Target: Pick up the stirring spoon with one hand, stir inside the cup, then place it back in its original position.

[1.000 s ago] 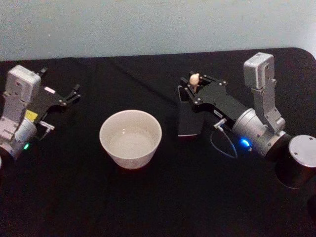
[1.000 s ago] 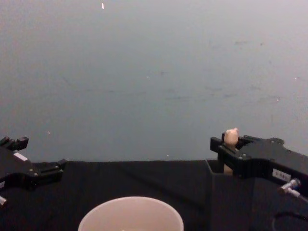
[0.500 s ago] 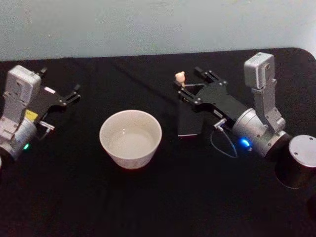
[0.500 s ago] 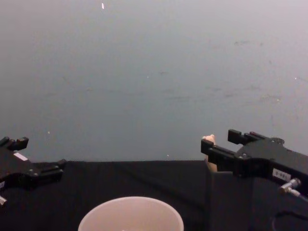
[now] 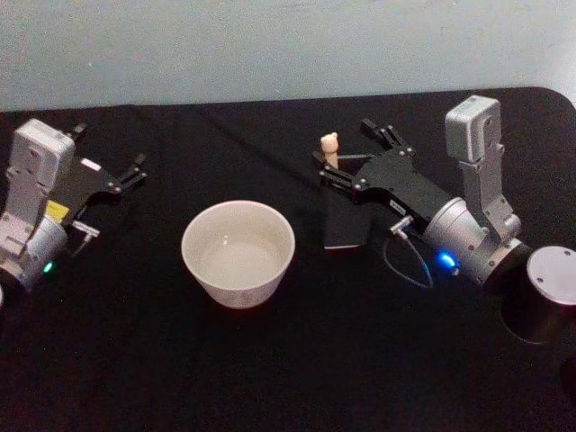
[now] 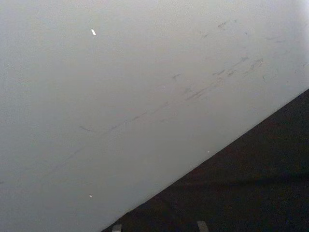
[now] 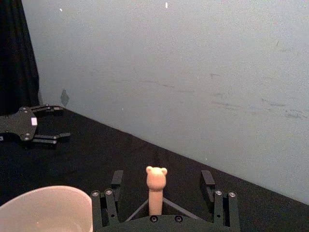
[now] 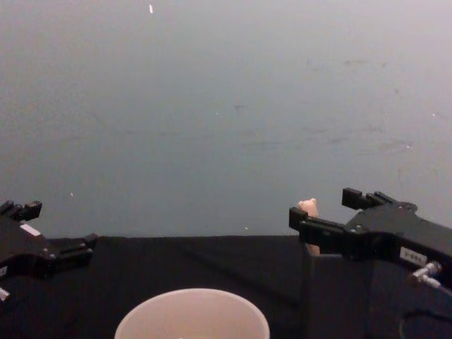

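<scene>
**Spoon stands between spread fingers, already released**

The right end effector (image 5: 360, 151) has its jaws wide apart, empty, straddling the slim stirring spoon with its beige bear-head handle (image 7: 156, 189). The spoon stands upright in the dark square box holder (image 5: 345, 225) just beneath. The round cream cup (image 5: 238, 253) sits off to its left. The spoon looks light, stiff and smooth; the beige handle below the knob seems the surest grip. The left end effector (image 5: 133, 173) idles on the worktop (image 5: 297, 360), open.

Head view overhead, chest view low; both share cup (image 5: 238, 253)
</scene>
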Controlling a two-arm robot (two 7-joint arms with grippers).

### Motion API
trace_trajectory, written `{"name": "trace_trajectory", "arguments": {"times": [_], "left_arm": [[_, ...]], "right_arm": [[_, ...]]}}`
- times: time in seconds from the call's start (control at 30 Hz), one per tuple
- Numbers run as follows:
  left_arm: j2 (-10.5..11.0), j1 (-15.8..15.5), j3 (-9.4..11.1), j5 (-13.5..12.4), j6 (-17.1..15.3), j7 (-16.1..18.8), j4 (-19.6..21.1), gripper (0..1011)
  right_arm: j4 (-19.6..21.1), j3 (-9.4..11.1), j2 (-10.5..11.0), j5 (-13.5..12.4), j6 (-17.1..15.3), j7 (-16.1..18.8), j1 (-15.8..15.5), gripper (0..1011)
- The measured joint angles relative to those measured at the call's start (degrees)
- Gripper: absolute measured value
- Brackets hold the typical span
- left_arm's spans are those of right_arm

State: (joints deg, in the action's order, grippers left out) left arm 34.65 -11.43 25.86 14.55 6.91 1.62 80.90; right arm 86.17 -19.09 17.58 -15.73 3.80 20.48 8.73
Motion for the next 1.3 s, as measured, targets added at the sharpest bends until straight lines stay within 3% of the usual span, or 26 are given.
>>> {"name": "trace_trajectory", "arguments": {"times": [0.2, 0.37, 0.5, 0.63, 0.93, 1.3], "left_arm": [[0.0, 0.0, 0.0, 0.0, 0.0, 0.0, 0.0, 1001], [0.0, 0.0, 0.0, 0.0, 0.0, 0.0, 0.0, 1001], [0.0, 0.0, 0.0, 0.0, 0.0, 0.0, 0.0, 1001], [0.0, 0.0, 0.0, 0.0, 0.0, 0.0, 0.0, 1001], [0.0, 0.0, 0.0, 0.0, 0.0, 0.0, 0.0, 1001], [0.0, 0.0, 0.0, 0.0, 0.0, 0.0, 0.0, 1001]], "right_arm": [[1.0, 1.4, -0.3, -1.2, 2.2, 0.3, 0.2, 1002], [2.0, 4.7, -1.3, -1.5, 4.9, -2.8, -0.1, 1002], [1.1, 6.7, -2.1, 1.4, 5.6, -7.3, -0.5, 1002], [-1.8, 8.1, -2.4, 6.3, 5.6, -12.0, -0.7, 1002], [-7.8, 8.2, -3.1, 10.5, 3.3, -13.7, -0.6, 1002], [-8.9, 8.0, -3.3, 11.0, 2.7, -13.5, -0.4, 1002]]}}
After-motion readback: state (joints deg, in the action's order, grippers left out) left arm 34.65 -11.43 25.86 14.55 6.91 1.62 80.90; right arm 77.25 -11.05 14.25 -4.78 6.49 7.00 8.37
